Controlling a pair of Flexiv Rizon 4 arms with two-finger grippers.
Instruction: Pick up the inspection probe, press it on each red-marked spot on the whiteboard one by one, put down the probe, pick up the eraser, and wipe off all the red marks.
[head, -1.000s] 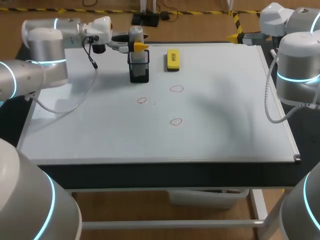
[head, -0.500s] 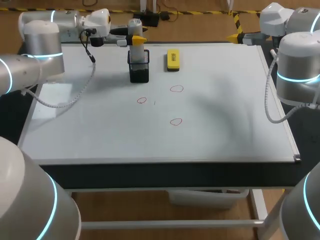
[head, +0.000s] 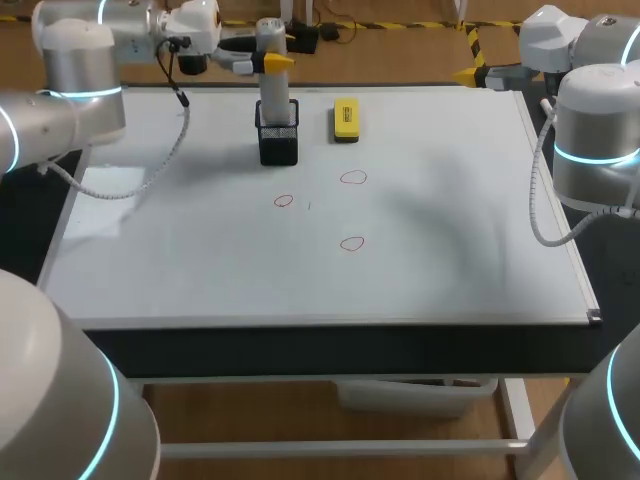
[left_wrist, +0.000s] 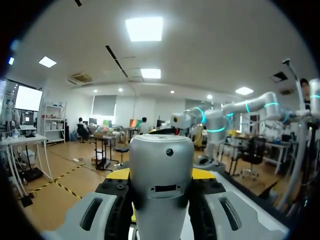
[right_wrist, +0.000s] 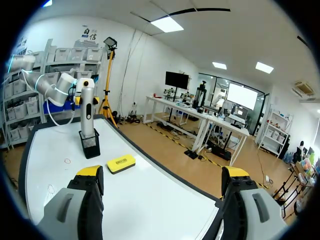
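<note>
Probe (head: 270, 75) comes first, from the head view: stands straight up, with its low end just inside the top of the black holder (head: 278, 140), as far as can be seen. Left gripper (head: 268, 62) right above the holder, closed tight on the probe's top part, one yellow tip on each side. Eraser (head: 345, 118) lies flat just beside the holder, on the right arm's side. Three red marks (head: 353, 178) in front of the holder, nearer the robot, apart from each other on the whiteboard (head: 450, 220). Right gripper (head: 470, 74) well away from the holder, out by the board's far edge.

Next, the left wrist view. Shows the probe (left_wrist: 161, 180) big and close, squeezed from both sides by the left gripper (left_wrist: 161, 175). Hides the holder under the probe.

Last, the right wrist view. Right gripper (right_wrist: 162, 173) wide open, with nothing in it. Far ahead of it, the probe (right_wrist: 87, 107) sticking up out of the holder (right_wrist: 91, 145). Eraser (right_wrist: 120, 163) just beside the holder, one red mark (right_wrist: 67, 161) near it.

Looks like the very first step: picking up the probe. Grip seems done, lift not yet finished. Needs a slow, straight pull up next, until the probe's low end is clear of the holder's rim. Could tip the holder over if pulled sideways too soon. After that, over to the red mark nearest the holder, and press down.
</note>
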